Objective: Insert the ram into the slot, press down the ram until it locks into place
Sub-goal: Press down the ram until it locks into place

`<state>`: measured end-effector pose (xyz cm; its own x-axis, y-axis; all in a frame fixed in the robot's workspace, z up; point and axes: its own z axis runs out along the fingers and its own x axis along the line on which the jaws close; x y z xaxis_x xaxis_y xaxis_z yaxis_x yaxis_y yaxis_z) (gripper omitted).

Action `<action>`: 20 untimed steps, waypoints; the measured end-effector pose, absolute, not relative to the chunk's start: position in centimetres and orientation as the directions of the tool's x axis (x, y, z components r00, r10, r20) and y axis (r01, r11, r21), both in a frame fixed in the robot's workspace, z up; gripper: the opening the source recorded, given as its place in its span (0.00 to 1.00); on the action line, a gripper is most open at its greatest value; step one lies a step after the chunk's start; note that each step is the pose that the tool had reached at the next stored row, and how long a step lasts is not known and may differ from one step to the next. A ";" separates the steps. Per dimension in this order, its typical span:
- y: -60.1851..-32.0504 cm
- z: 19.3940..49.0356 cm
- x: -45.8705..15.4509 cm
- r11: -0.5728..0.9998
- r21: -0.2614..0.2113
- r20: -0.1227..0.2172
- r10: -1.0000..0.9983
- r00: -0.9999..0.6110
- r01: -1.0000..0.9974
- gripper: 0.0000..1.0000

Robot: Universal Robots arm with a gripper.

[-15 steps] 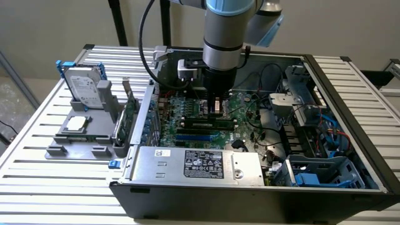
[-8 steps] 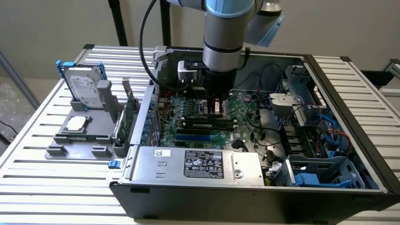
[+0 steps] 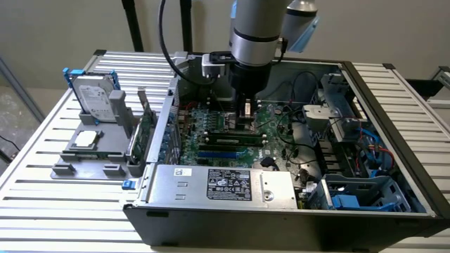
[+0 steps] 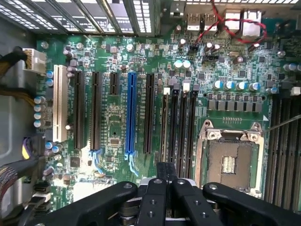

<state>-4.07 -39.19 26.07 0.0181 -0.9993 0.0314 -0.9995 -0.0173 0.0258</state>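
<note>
End effector (image 4: 165, 175) clenched over the slot (image 4: 164, 127) — its near end hidden; contact unclear.

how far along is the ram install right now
Done: the ram stick stands in a black slot. In hand: the shut fingers hang low over it, holding nothing. Left: locking it in; the end clips are too small to judge.

Green motherboard (image 4: 113, 123), black slot (image 4: 182, 127), long blue socket (image 4: 131, 113)
</note>
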 end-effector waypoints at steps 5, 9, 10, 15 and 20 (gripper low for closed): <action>-39.2 26.3 -4.0 -0.017 0.028 0.031 -0.999 0.018 -0.999 0.11; -39.2 26.3 -4.0 -0.017 0.028 0.031 -0.999 0.018 -0.999 0.11; -39.2 26.3 -4.0 -0.017 0.028 0.031 -0.999 0.018 -0.999 0.11; -39.2 26.3 -4.0 -0.017 0.028 0.031 -0.999 0.018 -0.999 0.11; -39.2 26.3 -4.0 -0.017 0.028 0.031 -0.999 0.018 -0.999 0.11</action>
<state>-4.00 -39.19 26.29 0.0182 -0.9993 0.0314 -0.9995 -0.0173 0.0281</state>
